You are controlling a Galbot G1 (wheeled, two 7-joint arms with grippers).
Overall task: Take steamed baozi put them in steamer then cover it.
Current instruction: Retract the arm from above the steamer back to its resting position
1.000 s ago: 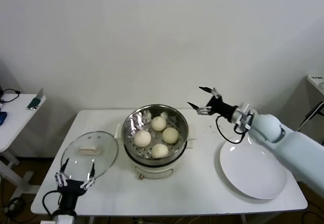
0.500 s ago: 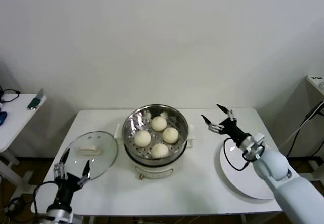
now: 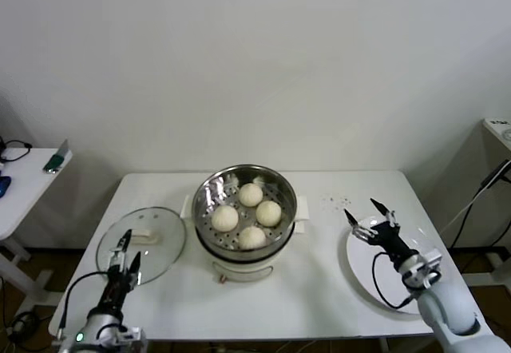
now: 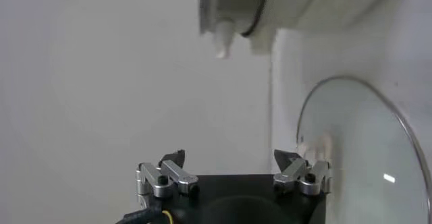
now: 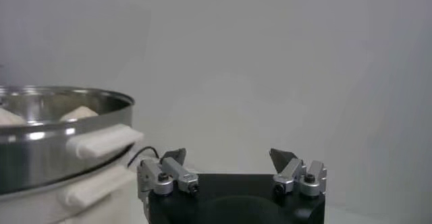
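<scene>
The left pincer (image 3: 125, 251) is held level, well above the near left corner of the white worktop (image 3: 319, 281), its fingers spread apart and gripping nothing. Just beyond its fingertips lies the cover (image 3: 142, 244), a clear glass lid with a metal rim and a white handle at its centre, flat on the worktop. In the left wrist view the same pincer (image 4: 234, 173) shows its two jaws wide apart, with the rim of the cover (image 4: 364, 151) curving off to one side of them and the steamer's white base above.

Farther from that pincer, past the cover, stands the steamer (image 3: 246, 209), a shiny steel basket on a white pot base with side handles. It is uncovered. All four steamed baozi (image 3: 246, 214) sit inside it on the perforated floor, close together.

Beyond the steamer, well apart from it, the right pincer (image 3: 372, 222) hovers with its fingers released and empty, over the far edge of a flat white plate (image 3: 375, 277) that lies beneath and behind it. In the right wrist view that pincer (image 5: 233, 168) has its jaws spread, and the steamer (image 5: 61, 134) rises ahead of it to one side, with two buns showing over the rim.
</scene>
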